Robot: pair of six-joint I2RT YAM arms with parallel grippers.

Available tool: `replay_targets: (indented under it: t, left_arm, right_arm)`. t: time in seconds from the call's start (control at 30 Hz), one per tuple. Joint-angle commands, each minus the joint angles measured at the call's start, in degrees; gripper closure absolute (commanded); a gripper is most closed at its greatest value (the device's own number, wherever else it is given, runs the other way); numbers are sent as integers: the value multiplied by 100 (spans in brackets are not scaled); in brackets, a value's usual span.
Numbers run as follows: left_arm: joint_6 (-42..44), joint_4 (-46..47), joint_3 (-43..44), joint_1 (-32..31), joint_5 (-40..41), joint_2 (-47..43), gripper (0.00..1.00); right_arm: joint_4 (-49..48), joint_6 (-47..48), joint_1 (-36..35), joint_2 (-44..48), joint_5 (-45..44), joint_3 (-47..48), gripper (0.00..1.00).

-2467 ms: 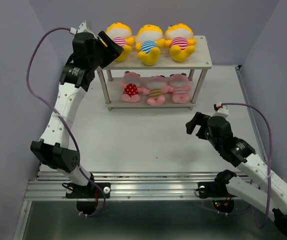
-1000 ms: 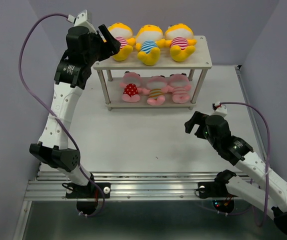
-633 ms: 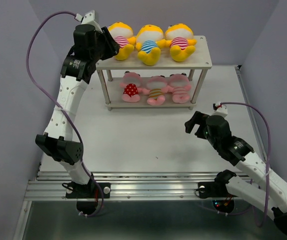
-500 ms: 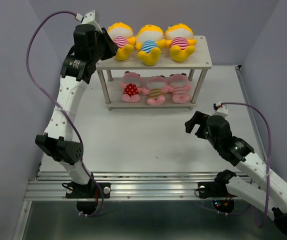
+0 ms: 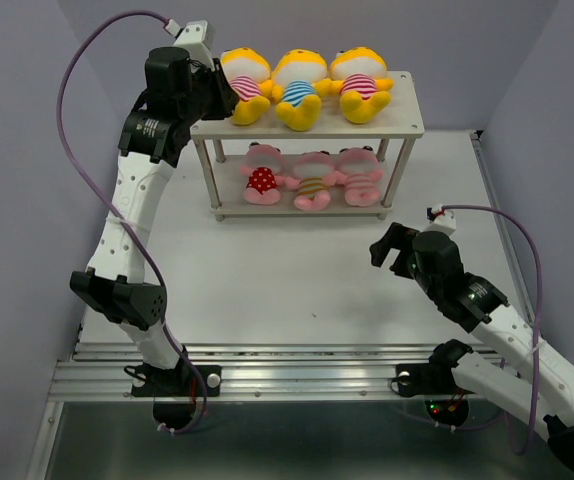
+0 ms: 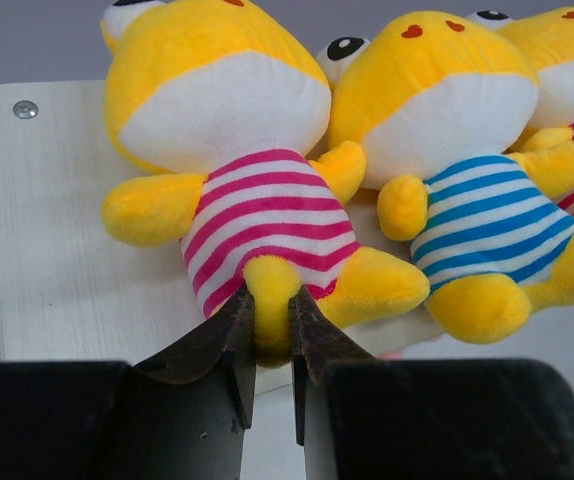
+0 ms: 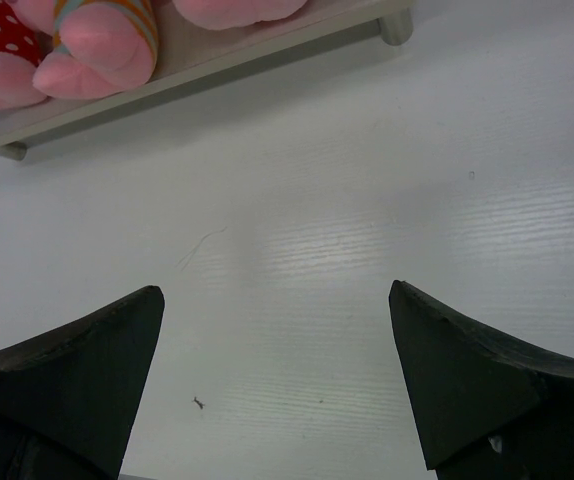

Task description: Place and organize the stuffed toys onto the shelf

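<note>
- Shelf [image 5: 408, 112]: two pale boards on thin legs at the far side of the table [image 5: 297, 290]. Each board carries three stuffed toys in a row, face up.
- Top board: left yellow toy [image 6: 257, 200] in pink stripes at the left end. The blue-striped toy [image 6: 487, 235] touches its arm, and the right yellow toy [image 5: 362, 85] lies beyond.
- Lower board: red-dotted toy [image 5: 261, 180], brown-striped toy [image 5: 313, 185] and pink-shirted toy [image 5: 360, 178], left to right.
- Left claw [image 6: 272, 315]: clenched on the near foot of the left yellow toy. That toy lies straight ahead, its long axis running away from the claw, head farthest. Letting go and backing off along this axis would probably leave the row straight.
- Right claw [image 7: 275, 290]: spread, holding nothing, low over the table and well apart from the shelf. The left arm is the nearer one.
</note>
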State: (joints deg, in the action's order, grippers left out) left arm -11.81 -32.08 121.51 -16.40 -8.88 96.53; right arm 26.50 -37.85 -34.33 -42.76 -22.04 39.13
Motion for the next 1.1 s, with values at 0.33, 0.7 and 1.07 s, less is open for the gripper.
replay_targets:
  t: [0.33,0.7,1.07]
  left_arm:
    - [557,-44,92,-3,-422,-416,79]
    - [522,-106,267,23,-351,-310,47]
    - [469,-159,707,23,-351,-521,9]
  right_arm:
    - [-286,-109,-13,49,7,68,0]
    - [-347,-109,-13,58,16,103,0]
    - [-339,-74,-13,84,86,77,0]
